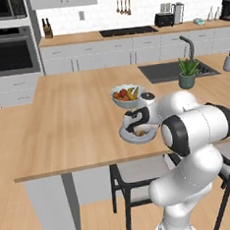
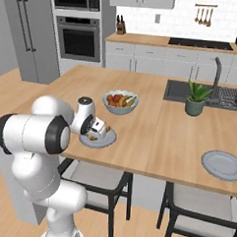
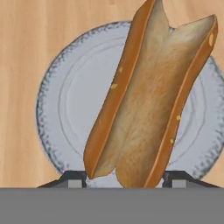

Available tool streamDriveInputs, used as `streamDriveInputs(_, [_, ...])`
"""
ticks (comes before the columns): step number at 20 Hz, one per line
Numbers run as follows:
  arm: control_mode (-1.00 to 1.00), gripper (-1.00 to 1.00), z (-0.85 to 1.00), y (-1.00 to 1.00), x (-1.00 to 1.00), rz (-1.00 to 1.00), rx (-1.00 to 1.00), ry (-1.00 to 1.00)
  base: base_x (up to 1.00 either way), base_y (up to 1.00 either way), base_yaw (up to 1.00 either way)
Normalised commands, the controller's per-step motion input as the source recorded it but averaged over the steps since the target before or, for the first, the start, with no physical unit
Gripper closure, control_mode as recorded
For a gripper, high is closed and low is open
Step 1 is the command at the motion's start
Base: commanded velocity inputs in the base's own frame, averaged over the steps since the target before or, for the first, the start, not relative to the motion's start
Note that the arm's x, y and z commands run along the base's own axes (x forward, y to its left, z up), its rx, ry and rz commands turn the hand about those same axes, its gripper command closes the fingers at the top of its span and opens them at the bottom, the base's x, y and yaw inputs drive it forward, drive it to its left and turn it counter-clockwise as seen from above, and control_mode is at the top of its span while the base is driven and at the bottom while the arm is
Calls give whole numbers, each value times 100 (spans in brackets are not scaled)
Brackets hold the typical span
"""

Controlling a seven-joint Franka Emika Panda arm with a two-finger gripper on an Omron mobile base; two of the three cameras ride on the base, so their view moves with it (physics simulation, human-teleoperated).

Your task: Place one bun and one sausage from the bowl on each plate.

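Claw: the gripper [image 3: 124, 178] is pinching a split bun, one dark fingertip [image 3: 72, 178] at the bun's 8 o'clock and the other at its 4 o'clock in the hand view; in the left base view the gripper [image 1: 138, 129] sits low over a plate.
Bun: the bun [image 3: 148, 96] is golden-brown outside and pale inside, cut open lengthwise, running from 6 o'clock up to 12 o'clock across the hand view; whether it touches the plate cannot be told.
Near plate: a light-grey plate [image 3: 57, 109] lies right behind the bun on the wooden counter; in the right base view this plate [image 2: 105, 139] is at 7 o'clock from the fruit bowl.
Far plate: a second grey plate [image 2: 221, 164] rests near the counter's front edge, at 4 o'clock from the potted plant and well apart from the first.
Fruit bowl: a pale bowl of colourful fruit [image 2: 120, 102] stands just beyond the near plate, at its 1 o'clock.
Potted plant: a small green plant [image 2: 195, 99] stands beside the sink [image 2: 210, 95], at 3 o'clock from the fruit bowl.
Counter: a light wooden counter [image 2: 154, 127] carries all of these.
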Motion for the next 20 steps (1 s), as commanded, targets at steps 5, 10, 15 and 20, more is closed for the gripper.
streamDriveInputs(5, [-100,-100,-25,0,3,0,0,3,0,0,0])
streamDriveInputs(10, [-100,-100,-3,0,-1,0,0,0,0,0,0])
streamDriveInputs(15, [-100,-100,51,-1,-41,0,0,0,0,0,0])
streamDriveInputs(20, [-100,-100,98,0,-35,0,-1,0,0,0,0])
